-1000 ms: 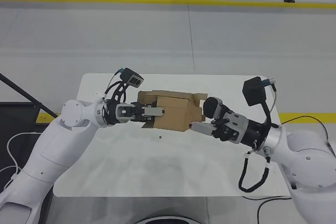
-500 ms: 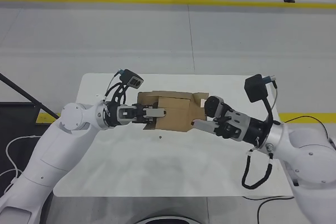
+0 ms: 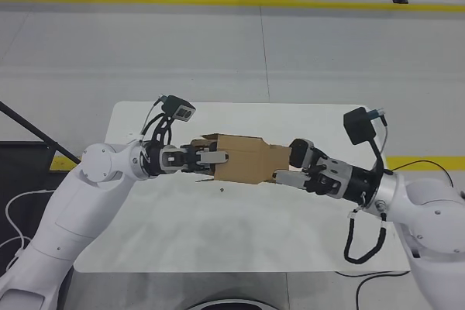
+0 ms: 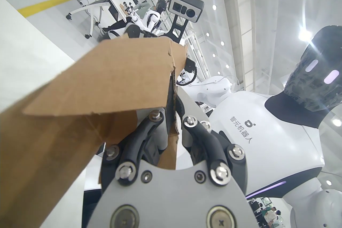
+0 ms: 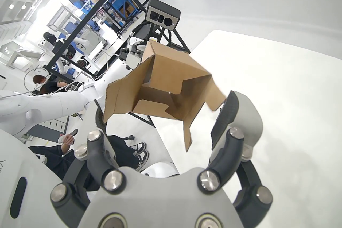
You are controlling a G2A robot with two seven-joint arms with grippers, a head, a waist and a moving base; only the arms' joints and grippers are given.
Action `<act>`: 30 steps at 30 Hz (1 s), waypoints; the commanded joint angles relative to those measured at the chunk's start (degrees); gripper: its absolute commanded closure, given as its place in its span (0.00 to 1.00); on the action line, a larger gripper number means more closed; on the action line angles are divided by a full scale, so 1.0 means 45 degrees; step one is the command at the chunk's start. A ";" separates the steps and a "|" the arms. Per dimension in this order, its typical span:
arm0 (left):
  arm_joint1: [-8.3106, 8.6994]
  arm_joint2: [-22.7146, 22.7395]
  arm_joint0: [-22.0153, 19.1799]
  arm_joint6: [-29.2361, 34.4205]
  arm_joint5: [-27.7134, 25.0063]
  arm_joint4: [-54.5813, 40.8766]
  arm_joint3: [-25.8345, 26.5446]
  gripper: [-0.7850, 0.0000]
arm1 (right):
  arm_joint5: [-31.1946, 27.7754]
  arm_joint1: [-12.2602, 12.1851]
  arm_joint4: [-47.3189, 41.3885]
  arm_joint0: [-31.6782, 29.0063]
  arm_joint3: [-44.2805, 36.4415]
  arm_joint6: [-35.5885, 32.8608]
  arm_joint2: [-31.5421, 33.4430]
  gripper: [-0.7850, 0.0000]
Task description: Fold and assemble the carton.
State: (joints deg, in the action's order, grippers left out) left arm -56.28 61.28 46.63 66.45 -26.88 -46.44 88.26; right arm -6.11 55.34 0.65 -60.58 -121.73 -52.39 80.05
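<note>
As L tool (image 3: 219, 156) pinched one end flap, carton (image 3: 244, 157) hung above mid table (image 3: 217, 232), table edges well apart; R tool (image 3: 284, 164), spread wide, sat at its open end.

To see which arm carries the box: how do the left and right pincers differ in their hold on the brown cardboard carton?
The left black-fingered pincer is shut on a wall of the brown cardboard carton; the right black-fingered pincer is open. Cardboard passes between the left pincer's fingers; the right pincer's fingers stand apart beside the carton's open-end flaps, contact unclear. Both face the carton from opposite ends.
</note>
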 commanded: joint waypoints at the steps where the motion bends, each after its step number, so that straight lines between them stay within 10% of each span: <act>1: -0.0019 0.0046 0.0028 0.0023 -0.0013 0.0032 0.0022 1.00 | -0.0004 -0.0010 -0.0034 -0.0013 0.0002 -0.0006 0.0052 0.00; 30: -0.0310 0.0557 0.0280 0.0450 0.0001 0.0177 0.0157 1.00 | -0.0420 -0.0028 -0.0966 0.0446 0.1313 -0.0640 -0.0654 0.00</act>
State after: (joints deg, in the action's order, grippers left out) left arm -57.64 63.75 47.87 68.47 -26.90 -45.68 88.97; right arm -7.83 55.20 -3.44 -58.71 -115.97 -55.16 77.26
